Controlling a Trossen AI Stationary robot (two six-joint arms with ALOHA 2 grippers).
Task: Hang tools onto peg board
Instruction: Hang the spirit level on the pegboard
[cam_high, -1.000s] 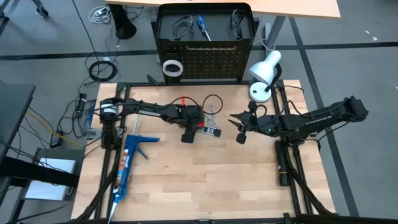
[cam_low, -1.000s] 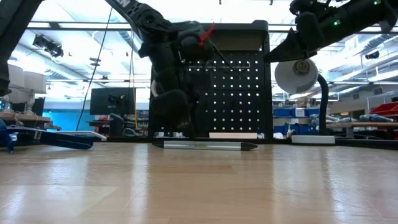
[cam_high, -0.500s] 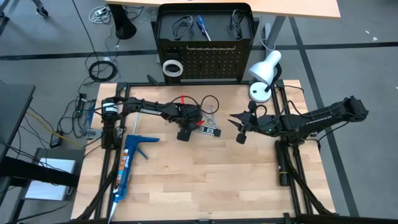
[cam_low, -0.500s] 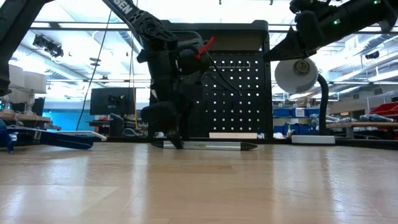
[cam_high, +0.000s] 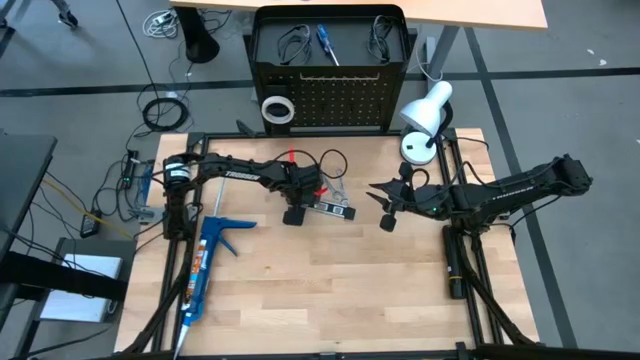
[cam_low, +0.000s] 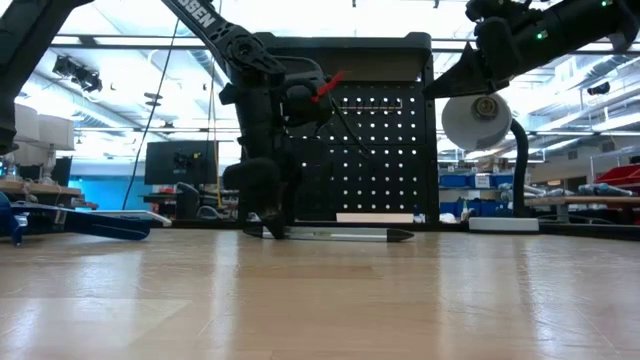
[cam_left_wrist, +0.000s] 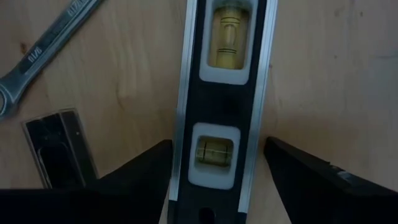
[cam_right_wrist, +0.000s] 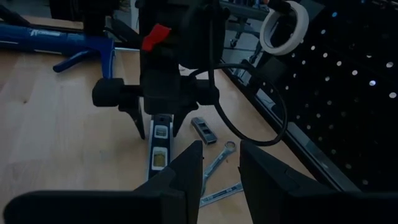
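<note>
A black spirit level with white-framed vials (cam_high: 332, 209) lies flat on the table in front of the peg board (cam_high: 330, 100); it also shows in the left wrist view (cam_left_wrist: 221, 74) and the low view (cam_low: 340, 234). My left gripper (cam_high: 293, 214) is open and low at the level's left end, one finger on each long side (cam_left_wrist: 217, 149). Silver wrenches (cam_high: 338, 186) lie just behind the level. A white tape ring (cam_high: 277, 108) hangs on the board's left. A blue-handled screwdriver (cam_high: 326, 42) and black wire loops (cam_high: 292, 42) lie behind the board. My right gripper (cam_high: 384, 207) is open and empty, raised at the right. My left gripper points down at the level's left end, its fingers (cam_left_wrist: 146, 168) across the level and close beside the two long sides (cam_left_wrist: 180, 149). I cannot tell whether they touch it. The level lies flat on the table.
A white desk lamp (cam_high: 425, 120) stands at the far right corner. A blue caulking gun (cam_high: 205, 262) lies at the left. A small black flat piece (cam_left_wrist: 59, 146) and a wrench (cam_left_wrist: 37, 56) lie beside the level. The middle of the near half of the table is bare wood.
My left gripper has gone down to the table and a little toward the left edge, so that its fingers now straddle the level's left end. The level has stayed where it was.
</note>
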